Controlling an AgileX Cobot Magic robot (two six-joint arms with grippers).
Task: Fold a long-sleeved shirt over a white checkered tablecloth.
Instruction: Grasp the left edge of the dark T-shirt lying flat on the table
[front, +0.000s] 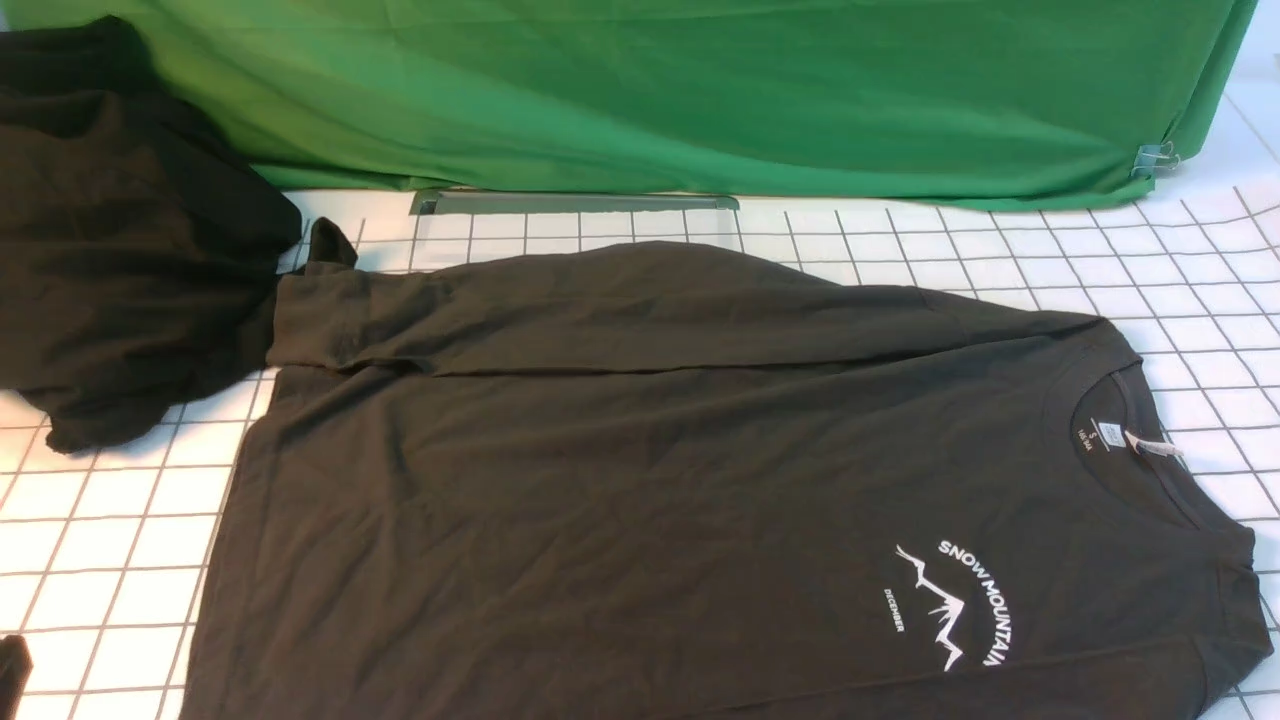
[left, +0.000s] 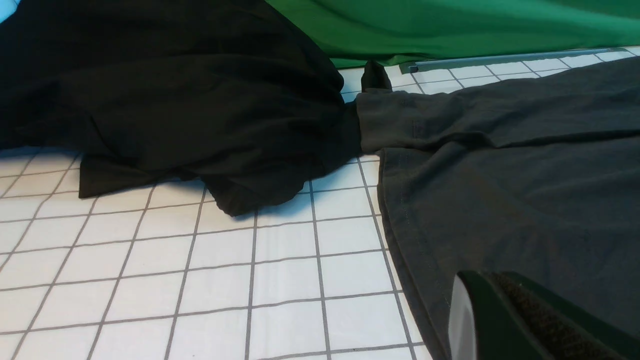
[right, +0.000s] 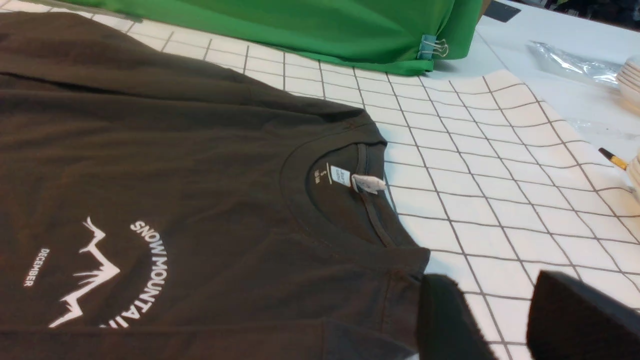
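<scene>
Brown-black cotton is spread flat: the long-sleeved shirt (front: 640, 480) lies on the white checkered tablecloth (front: 100, 520), its near edge cut off in the front view and its folded sleeve's cuff lost against a black garment heap (front: 110, 250). Both arms are largely unseen. The left gripper (left: 505, 320) is clenched low over the hem. The right gripper (right: 495, 292) is held parted beside the shoulder, gripping nothing.

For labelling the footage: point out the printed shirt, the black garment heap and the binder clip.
long-sleeved shirt (front: 600, 480), front view, mid-body fabric left of the print.
black garment heap (front: 110, 250), front view, middle of the pile.
binder clip (right: 428, 45), right wrist view, its teal body.
</scene>
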